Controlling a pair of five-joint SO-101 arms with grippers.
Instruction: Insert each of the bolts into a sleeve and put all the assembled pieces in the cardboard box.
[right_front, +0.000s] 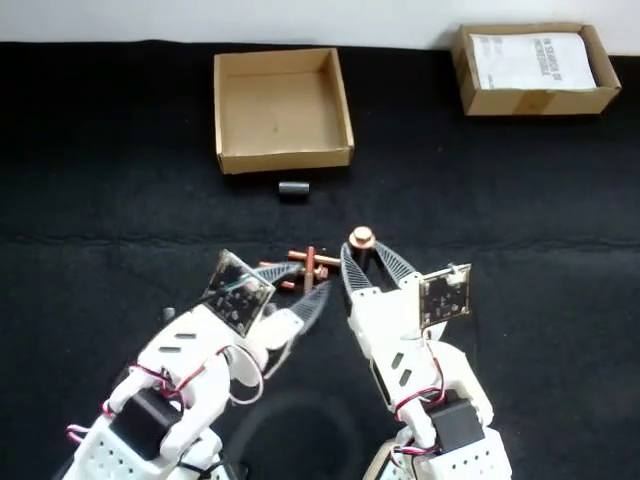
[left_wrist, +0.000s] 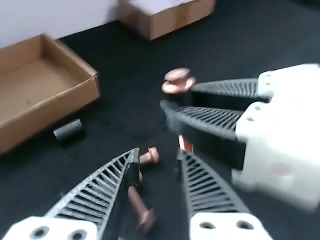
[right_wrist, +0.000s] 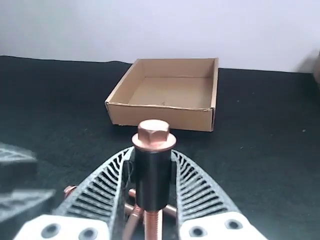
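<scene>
Item 1, right tool (right_wrist: 152, 156): clamped on a dark sleeve (right_wrist: 152, 176) with a copper bolt (right_wrist: 153, 134) through it. My right wrist view gives me the sleeve and the thread. The high view gives me the round head nearly end-on. The long axis stands upright, across the fingers, head up.

Item 2, left tool (left_wrist: 159, 157): fingers spread, well above loose bolts (left_wrist: 149, 156) lying crossed on the worktop (right_front: 120, 200).

Item 3, loose sleeve (right_front: 293, 188): on its side, just before the box.

Item 4, second box (right_front: 530, 101): far right corner.
</scene>
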